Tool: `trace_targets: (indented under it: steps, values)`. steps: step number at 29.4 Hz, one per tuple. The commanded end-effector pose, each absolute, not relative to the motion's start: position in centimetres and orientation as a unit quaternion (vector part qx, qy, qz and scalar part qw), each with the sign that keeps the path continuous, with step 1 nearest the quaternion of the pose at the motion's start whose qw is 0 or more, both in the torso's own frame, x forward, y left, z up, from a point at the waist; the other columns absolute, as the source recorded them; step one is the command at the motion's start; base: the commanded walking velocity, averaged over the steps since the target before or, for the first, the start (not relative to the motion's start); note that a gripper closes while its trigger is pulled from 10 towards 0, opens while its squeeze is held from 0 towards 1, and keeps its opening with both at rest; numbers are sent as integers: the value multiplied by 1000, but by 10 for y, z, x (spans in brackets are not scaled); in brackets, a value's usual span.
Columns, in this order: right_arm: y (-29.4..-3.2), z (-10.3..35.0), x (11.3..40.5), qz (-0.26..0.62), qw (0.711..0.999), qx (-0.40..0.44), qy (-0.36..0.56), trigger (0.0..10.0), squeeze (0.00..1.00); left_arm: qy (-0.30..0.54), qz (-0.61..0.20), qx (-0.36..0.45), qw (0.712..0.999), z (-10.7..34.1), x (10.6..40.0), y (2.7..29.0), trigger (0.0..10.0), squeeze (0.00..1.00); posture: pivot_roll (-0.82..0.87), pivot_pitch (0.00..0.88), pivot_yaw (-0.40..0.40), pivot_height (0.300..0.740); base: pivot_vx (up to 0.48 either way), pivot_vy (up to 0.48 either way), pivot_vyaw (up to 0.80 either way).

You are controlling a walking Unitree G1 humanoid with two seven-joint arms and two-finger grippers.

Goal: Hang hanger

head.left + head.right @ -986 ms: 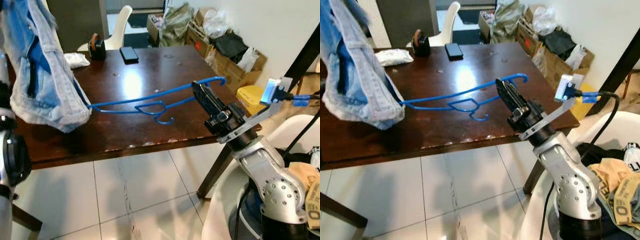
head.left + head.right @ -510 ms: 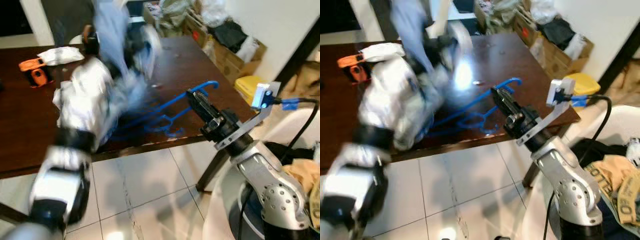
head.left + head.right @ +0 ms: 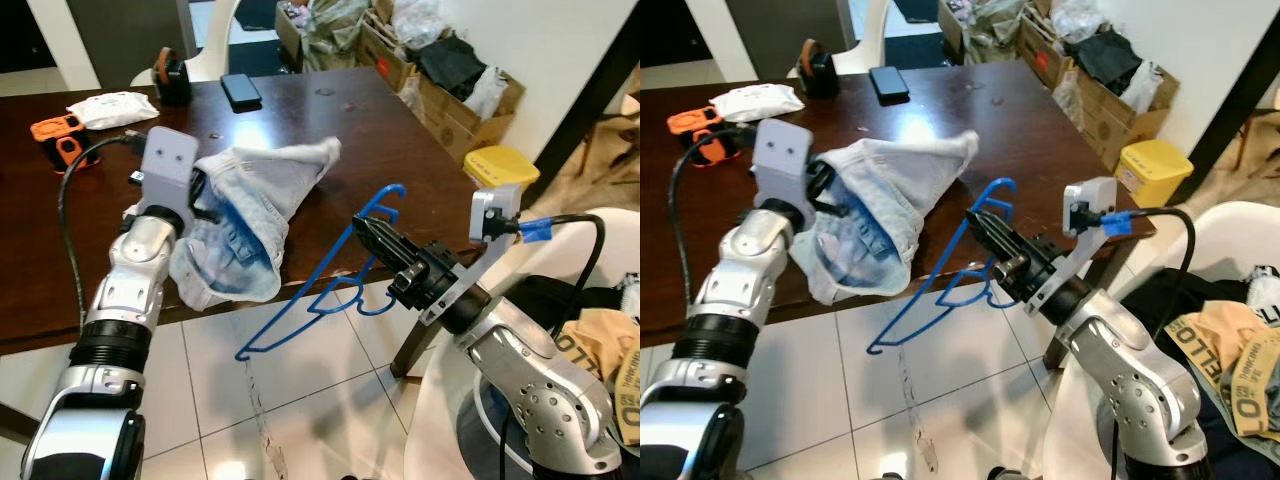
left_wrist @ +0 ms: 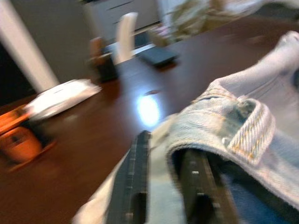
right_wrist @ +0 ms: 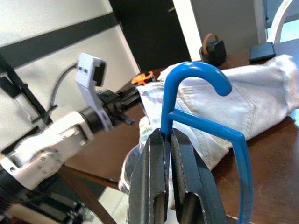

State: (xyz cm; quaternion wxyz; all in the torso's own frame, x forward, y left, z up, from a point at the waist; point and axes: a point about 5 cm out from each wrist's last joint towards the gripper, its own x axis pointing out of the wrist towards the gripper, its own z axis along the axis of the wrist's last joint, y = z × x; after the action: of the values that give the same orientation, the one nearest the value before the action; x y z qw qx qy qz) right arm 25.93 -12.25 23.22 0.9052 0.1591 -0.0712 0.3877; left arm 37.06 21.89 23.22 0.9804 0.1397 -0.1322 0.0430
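A blue wire hanger hangs tilted off the table's front edge, one shoulder end up and the other down toward the floor. My right gripper is shut on the hanger near its upper shoulder end. A light blue denim garment lies bunched on the dark wooden table. My left gripper is open at the garment's waistband, with one finger outside the fabric. The hanger is beside the garment, apart from it.
A black phone, a tape dispenser, a white packet and an orange tool sit at the table's far side. A yellow bin and boxes stand on the right. A white basket with clothes is by my right arm.
My left arm has come down from high on the left and laid the denim garment on the table. The hanger has slipped out of the garment and now tilts down off the table edge.
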Motion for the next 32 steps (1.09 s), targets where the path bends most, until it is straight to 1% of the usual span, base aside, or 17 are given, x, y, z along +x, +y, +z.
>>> trace_targets:
  steps: [1,4,6,7,8,9,10,11,12,13,14,17,18,20,24,27,32]
  values:
    - [-122,231,257,391,906,143,-72,10000,0,-123,77,145,979,230,365,233,10000,1000,36,185,-12,740,0,0,0]
    - [-122,229,258,390,909,127,-66,10000,0,-129,77,139,979,233,351,235,10000,1000,32,180,-14,740,0,0,0]
    - [-122,229,258,390,909,127,-66,10000,0,-129,77,139,979,233,351,235,10000,1000,32,180,-14,740,0,0,0]
    - [-123,228,259,390,910,121,-65,10000,0,-139,61,128,980,237,346,231,10000,1000,33,178,-14,740,0,0,0]
    - [-125,228,259,392,911,113,-63,10000,0,-149,11,98,984,242,342,221,10000,1000,33,175,-13,740,0,0,0]
    - [-125,228,259,392,911,113,-63,10000,0,-149,11,98,984,242,342,221,10000,1000,33,175,-13,740,0,0,0]
    - [-126,227,259,394,911,108,-62,10000,0,-156,-28,81,984,246,338,213,10000,1000,33,175,-13,740,0,0,0]
    - [-126,227,259,394,911,108,-62,10000,0,-156,-28,81,984,246,338,213,10000,1000,33,175,-13,740,0,0,0]
    - [-126,227,259,395,911,104,-61,10000,0,-169,-89,63,980,253,331,201,10000,157,37,171,-14,740,0,0,0]
    - [-126,227,259,395,911,104,-61,10000,0,-169,-89,63,980,253,331,201,10000,157,37,171,-14,740,0,0,0]
    - [-127,226,259,398,910,101,-59,10000,0,-180,-142,38,973,259,324,192,10000,0,38,167,-15,740,0,0,0]
    - [-126,226,259,401,909,98,-58,10000,0,-189,-179,16,965,265,317,186,10000,0,38,167,-15,740,0,0,0]
    - [-125,224,259,405,908,95,-55,10000,0,-193,-201,-14,960,270,310,183,10000,0,40,161,-16,740,0,0,0]
    - [-125,223,258,407,907,93,-53,10000,0,-191,-203,-32,960,270,305,182,10000,0,41,160,-18,740,0,0,0]
    - [-124,219,258,410,906,89,-49,10000,0,-165,-179,-44,969,256,298,181,10000,0,41,160,-19,740,-141,0,0]
    - [-124,218,258,412,906,88,-46,10000,0,-149,-168,-43,974,246,294,180,10000,0,40,162,-20,740,480,0,0]
    - [-124,217,254,438,892,102,-41,10000,0,-108,-145,-54,982,222,282,167,10000,0,43,165,-20,740,0,0,0]
